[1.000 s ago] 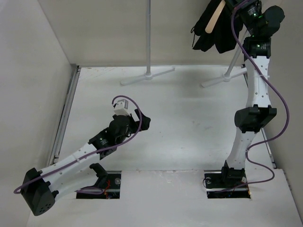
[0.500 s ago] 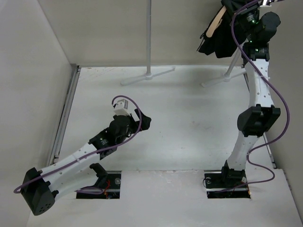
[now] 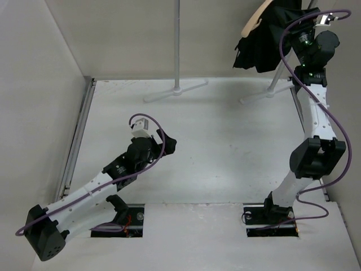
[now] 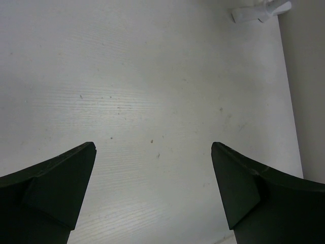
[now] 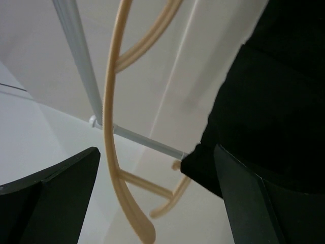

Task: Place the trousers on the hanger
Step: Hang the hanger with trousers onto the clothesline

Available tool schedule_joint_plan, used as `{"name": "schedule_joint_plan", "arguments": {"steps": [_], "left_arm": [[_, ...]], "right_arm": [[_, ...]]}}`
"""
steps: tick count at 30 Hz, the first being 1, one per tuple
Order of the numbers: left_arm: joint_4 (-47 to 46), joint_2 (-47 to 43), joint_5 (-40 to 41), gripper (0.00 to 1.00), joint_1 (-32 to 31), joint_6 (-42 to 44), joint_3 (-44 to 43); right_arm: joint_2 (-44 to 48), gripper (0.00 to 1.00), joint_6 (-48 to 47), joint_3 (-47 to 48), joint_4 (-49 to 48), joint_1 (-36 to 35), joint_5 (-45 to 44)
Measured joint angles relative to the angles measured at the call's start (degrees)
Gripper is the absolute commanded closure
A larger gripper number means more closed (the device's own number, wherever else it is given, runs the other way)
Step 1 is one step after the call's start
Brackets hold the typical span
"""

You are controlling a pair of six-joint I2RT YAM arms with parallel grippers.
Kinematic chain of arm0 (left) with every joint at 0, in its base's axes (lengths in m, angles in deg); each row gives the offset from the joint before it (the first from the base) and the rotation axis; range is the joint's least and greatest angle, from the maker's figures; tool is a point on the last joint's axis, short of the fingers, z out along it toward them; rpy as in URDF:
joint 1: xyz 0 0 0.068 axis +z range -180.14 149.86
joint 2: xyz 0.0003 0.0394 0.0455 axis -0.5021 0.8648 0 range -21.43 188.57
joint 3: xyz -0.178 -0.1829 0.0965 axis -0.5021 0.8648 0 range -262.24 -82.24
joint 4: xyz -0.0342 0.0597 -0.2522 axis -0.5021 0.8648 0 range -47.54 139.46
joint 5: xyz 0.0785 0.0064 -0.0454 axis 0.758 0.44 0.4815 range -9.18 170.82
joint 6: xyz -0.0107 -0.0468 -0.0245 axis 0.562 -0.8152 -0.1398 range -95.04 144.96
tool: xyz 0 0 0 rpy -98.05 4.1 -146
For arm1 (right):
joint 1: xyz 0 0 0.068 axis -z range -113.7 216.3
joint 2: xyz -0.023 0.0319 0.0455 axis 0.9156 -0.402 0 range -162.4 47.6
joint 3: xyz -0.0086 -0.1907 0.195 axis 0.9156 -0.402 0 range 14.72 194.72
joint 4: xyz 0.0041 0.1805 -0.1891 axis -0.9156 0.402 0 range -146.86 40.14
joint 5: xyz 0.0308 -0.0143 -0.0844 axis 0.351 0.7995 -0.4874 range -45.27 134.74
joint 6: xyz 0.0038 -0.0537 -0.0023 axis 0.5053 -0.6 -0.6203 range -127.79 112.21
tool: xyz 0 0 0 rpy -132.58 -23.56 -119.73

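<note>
The black trousers [image 3: 264, 40] hang bunched at the top right, high above the table. The pale wooden hanger [image 3: 251, 21] sticks out from their upper left. In the right wrist view my right gripper [image 5: 155, 148] is open. The hanger [image 5: 109, 127] shows in the gap between its fingers, beyond them and ungripped. The trousers [image 5: 274, 86] fill the right side of that view, close against the right finger. My left gripper [image 4: 152, 145] is open over bare table, and in the top view the left gripper [image 3: 166, 144] sits low at the middle left.
A white rack pole [image 3: 177, 39] rises at the back centre from its cross foot [image 3: 176, 90]. Another rack foot [image 3: 265, 93] lies at the back right, under the trousers. A metal rack pole [image 5: 81, 66] runs behind the hanger. Walls close in the left, back and right sides.
My right gripper has opened and the right arm has come down a little. The trousers and hanger swung a little. The left arm drew back slightly.
</note>
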Motion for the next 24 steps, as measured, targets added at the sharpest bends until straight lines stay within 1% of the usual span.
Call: {"name": "schedule_joint_plan", "arguments": {"steps": [4,8,11,14,17,21,24], "left_arm": [[2.3,-1.6,0.2,0.0,2.7,0.0,0.0],[4.8,-3.4,0.9,0.0,5.1,0.0,0.0],[6.4,-4.1,1.4,0.0,5.9,0.0,0.0],[7.4,-4.7,1.7,0.0,5.8,0.0,0.0],[7.8,-5.7,2.3,0.0,5.0,0.0,0.0],[7.8,-7.7,3.0,0.0,2.9,0.0,1.2],[7.8,-8.2,3.3,0.0,0.6,0.0,2.8]], "right_arm": [[4.9,0.0,-4.1,-7.0,0.5,0.8,0.5],[13.0,0.0,-9.4,-15.6,1.2,2.0,0.5],[21.8,0.0,-14.2,-23.3,1.6,2.6,-0.4],[32.5,0.0,-19.8,-32.0,2.0,2.6,-2.6],[44.4,0.0,-26.2,-42.2,3.3,2.5,-7.0],[58.7,0.0,-34.6,-55.7,9.4,0.1,-18.4],[63.8,0.0,-40.3,-60.8,17.6,-2.6,-29.7]]}}
